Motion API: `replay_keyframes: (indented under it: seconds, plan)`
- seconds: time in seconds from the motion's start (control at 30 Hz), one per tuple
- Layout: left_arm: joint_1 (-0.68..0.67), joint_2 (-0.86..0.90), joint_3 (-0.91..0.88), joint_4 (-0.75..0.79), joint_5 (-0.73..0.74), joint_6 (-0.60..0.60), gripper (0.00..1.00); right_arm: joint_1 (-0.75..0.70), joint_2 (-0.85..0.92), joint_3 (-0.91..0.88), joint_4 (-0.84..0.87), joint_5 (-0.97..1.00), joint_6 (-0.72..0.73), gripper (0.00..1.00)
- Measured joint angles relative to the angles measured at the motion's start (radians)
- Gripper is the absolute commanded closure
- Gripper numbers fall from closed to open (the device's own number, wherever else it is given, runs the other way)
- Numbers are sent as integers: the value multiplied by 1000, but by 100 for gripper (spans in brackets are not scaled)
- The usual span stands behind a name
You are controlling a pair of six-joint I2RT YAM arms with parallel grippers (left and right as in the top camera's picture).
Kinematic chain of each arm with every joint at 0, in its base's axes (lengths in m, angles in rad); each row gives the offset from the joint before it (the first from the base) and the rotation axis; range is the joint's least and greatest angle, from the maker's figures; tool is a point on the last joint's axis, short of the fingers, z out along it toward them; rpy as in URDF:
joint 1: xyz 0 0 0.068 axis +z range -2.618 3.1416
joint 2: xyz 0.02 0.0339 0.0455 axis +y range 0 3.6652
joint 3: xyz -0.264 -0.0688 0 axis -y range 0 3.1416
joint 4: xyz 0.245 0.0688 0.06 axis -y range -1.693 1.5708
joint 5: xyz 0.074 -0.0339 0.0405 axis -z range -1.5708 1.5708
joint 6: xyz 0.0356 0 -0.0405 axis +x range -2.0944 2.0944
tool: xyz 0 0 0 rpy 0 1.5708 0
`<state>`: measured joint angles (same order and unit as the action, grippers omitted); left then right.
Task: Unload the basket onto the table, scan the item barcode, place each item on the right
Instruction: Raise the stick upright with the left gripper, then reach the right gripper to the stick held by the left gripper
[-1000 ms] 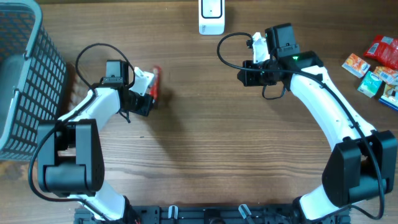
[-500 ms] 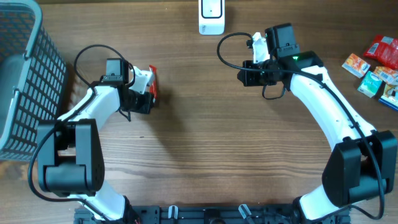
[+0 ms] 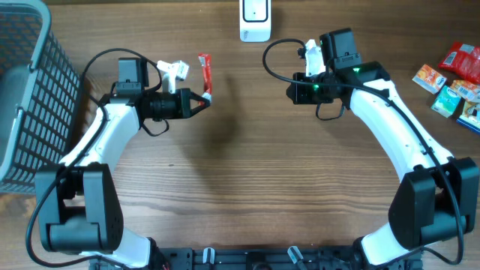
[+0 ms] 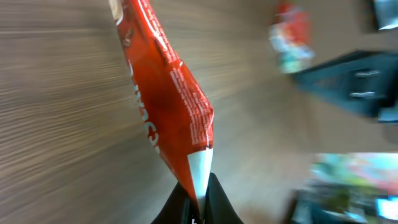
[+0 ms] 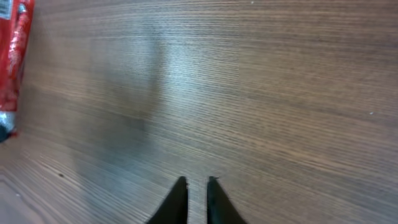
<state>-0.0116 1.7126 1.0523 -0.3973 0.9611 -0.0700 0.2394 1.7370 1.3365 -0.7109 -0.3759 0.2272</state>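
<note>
- We judge the red packet (image 4: pixel 168 106) light, limp, crinkly and probably slippery, so its flat sealed end is the surest place to pinch.
- Our left hand (image 4: pixel 198 202) is clamped on that white seam, holding the packet at the table's (image 3: pixel 247 187) 11 o'clock.
- Our right hand (image 5: pixel 195 186) is closed and empty.

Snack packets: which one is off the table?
The red packet pinched by the left gripper; the other packets lie loose at the far right.

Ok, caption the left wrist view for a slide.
Left pincer pinching the white sealed end of a red packet, wooden table behind.
</note>
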Motion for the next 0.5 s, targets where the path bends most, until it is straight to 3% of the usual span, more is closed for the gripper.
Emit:
replay_keyframes:
  seconds: [0.2,0.27,0.5]
  plan:
    - [0,0,2,98,232,-234,96,-21,6,0,-3,-20,90,96]
    - [0,0,2,112,329,-262,96,-44,22,0,-7,-25,109,96]
    - [0,0,2,42,455,-128,96,-158,89,0,-33,-175,50,96]
